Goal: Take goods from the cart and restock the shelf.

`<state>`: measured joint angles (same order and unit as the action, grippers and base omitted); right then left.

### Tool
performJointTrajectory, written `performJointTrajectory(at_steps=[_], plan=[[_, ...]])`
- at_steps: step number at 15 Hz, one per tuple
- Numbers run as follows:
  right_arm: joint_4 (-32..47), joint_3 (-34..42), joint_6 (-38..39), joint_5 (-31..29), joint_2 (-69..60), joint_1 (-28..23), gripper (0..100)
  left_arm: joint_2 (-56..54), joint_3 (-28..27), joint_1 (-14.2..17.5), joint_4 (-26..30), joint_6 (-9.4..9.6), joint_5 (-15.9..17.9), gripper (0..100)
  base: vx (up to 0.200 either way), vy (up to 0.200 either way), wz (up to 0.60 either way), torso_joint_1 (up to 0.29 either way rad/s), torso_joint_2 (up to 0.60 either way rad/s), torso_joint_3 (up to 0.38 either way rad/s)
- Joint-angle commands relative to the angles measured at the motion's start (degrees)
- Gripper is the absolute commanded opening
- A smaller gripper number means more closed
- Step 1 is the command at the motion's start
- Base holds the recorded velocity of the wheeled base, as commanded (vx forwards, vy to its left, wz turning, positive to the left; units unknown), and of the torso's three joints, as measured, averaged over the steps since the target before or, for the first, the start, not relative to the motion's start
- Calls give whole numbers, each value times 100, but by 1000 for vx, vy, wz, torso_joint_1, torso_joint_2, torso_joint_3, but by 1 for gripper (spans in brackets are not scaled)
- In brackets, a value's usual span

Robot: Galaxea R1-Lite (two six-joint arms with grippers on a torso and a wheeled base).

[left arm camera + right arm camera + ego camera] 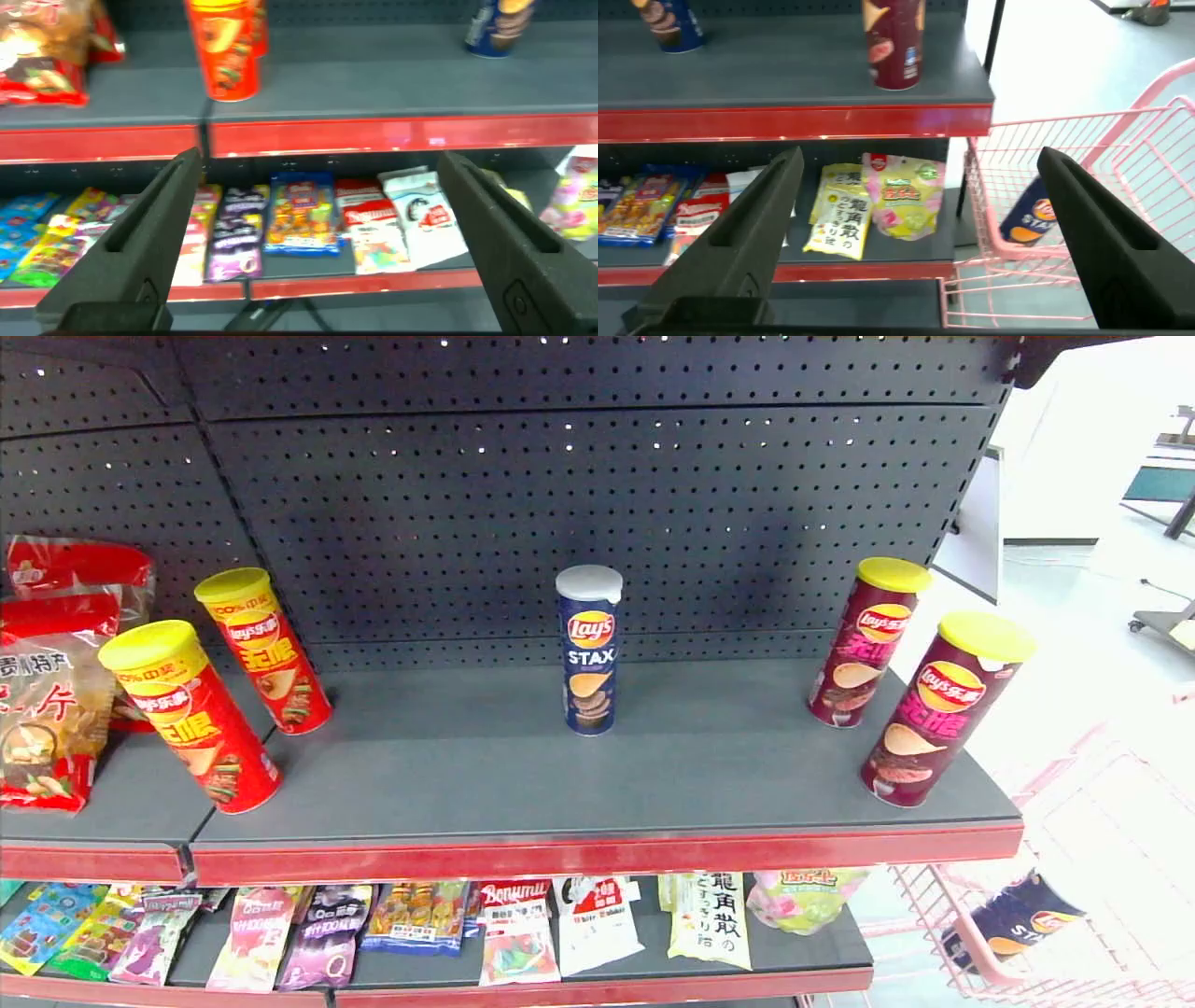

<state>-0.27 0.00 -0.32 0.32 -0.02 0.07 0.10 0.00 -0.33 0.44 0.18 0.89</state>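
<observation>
On the grey upper shelf (467,775) a blue chip can (588,651) with a white lid stands upright in the middle. Two red cans (191,714) (263,650) with yellow lids stand to its left, two maroon cans (868,641) (945,709) to its right. A pink wire cart (1046,905) at the lower right holds another blue can (1013,919), lying down; that can (1029,213) also shows inside the cart (1083,215) in the right wrist view. My left gripper (318,233) is open in front of the lower shelf. My right gripper (920,238) is open, facing the shelf end and cart.
Red snack bags (51,672) stand at the upper shelf's left end. The lower shelf (597,975) holds several flat snack packets. A black pegboard (560,504) backs the shelf. Grey shelf surface lies bare between the cans. Open floor lies to the right behind the cart.
</observation>
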Motion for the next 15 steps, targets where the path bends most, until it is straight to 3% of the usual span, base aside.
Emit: performJointTrajectory(at_steps=[1,6,11,15], plan=[[0,0,-3,3,2,1,100,8,0,-2,0,-1,-1,100,0,-200,0,2,2,2],[-8,0,5,12,2,1,100,8,0,-2,0,-1,-1,100,0,-200,0,1,0,1],[-8,0,5,21,2,1,100,8,0,-2,0,-1,-1,100,0,0,0,0,0,0],[0,0,-3,21,2,1,100,8,0,-2,0,-1,-1,100,0,0,-600,2,4,4]])
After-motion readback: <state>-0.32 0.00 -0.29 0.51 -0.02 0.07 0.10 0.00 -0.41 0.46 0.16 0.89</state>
